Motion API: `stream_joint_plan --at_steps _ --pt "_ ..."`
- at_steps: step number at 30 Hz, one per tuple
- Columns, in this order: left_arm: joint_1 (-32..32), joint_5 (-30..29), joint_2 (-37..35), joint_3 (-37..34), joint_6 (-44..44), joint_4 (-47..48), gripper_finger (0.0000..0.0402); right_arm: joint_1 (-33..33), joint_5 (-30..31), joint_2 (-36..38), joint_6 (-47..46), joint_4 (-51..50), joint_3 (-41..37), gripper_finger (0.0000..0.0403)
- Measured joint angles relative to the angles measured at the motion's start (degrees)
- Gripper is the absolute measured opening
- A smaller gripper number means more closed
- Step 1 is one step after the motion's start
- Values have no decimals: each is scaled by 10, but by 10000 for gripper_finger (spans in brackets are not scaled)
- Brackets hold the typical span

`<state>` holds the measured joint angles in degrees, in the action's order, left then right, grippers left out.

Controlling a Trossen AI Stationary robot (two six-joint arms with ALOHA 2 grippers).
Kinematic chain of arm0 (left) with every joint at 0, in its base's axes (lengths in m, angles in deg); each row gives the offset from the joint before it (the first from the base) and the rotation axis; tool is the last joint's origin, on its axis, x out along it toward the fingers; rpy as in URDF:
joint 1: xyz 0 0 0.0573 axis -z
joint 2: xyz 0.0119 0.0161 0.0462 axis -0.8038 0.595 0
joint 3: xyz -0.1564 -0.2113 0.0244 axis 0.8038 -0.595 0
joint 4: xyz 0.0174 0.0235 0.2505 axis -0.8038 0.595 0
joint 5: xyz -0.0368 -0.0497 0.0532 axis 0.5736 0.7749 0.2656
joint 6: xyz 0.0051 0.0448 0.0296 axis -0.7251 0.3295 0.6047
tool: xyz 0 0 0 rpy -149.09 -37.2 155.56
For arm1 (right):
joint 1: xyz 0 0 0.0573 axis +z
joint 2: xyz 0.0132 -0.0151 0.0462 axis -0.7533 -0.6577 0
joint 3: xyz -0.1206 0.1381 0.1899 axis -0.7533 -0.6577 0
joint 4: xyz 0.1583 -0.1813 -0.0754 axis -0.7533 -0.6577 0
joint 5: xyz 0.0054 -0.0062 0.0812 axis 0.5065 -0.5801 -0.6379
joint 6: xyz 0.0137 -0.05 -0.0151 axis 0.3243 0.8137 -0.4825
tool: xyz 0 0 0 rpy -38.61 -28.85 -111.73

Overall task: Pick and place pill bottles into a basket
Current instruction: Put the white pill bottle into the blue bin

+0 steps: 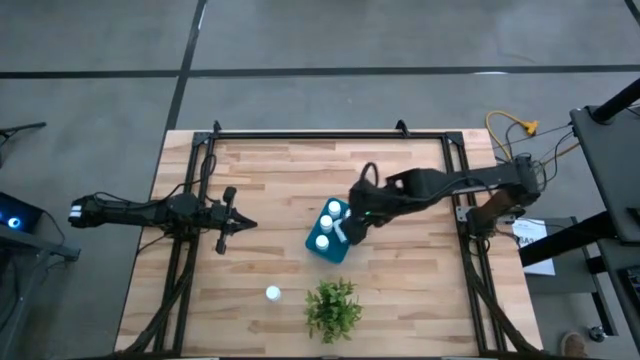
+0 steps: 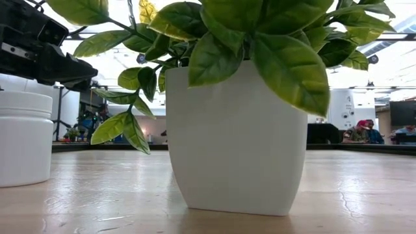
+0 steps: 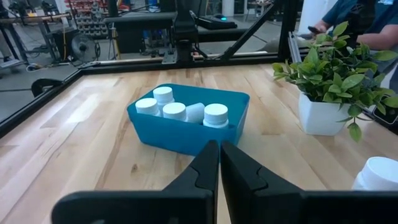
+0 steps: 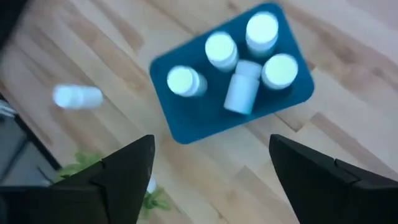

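Note:
The teal basket (image 1: pixel 329 235) stands mid-table and holds several white pill bottles (image 4: pixel 221 48), most upright and one lying on its side (image 4: pixel 241 87). Another white bottle (image 1: pixel 272 293) stands upright on the table near the front, left of the plant; it also shows in the right wrist view (image 4: pixel 78 96) and the low view (image 2: pixel 23 136). My right gripper (image 1: pixel 352 230) hovers above the basket's right side, open and empty (image 4: pixel 211 162). My left gripper (image 1: pixel 243 223) is shut and empty, left of the basket (image 3: pixel 219 163).
A green leafy plant in a white pot (image 1: pixel 333 308) stands at the near edge, right of the lone bottle, and fills the low view (image 2: pixel 237 143). A black frame rail (image 1: pixel 320 134) runs along the table's far edge. People show beyond the table (image 3: pixel 364 25).

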<state>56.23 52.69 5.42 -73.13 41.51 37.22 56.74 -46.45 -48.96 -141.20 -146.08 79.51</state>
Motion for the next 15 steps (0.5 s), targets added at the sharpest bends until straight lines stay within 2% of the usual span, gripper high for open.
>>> stream_joint_plan --at_steps 15 --pt "0 0 0 0 0 0 0 -8 -36 -98 78 0 0 292"
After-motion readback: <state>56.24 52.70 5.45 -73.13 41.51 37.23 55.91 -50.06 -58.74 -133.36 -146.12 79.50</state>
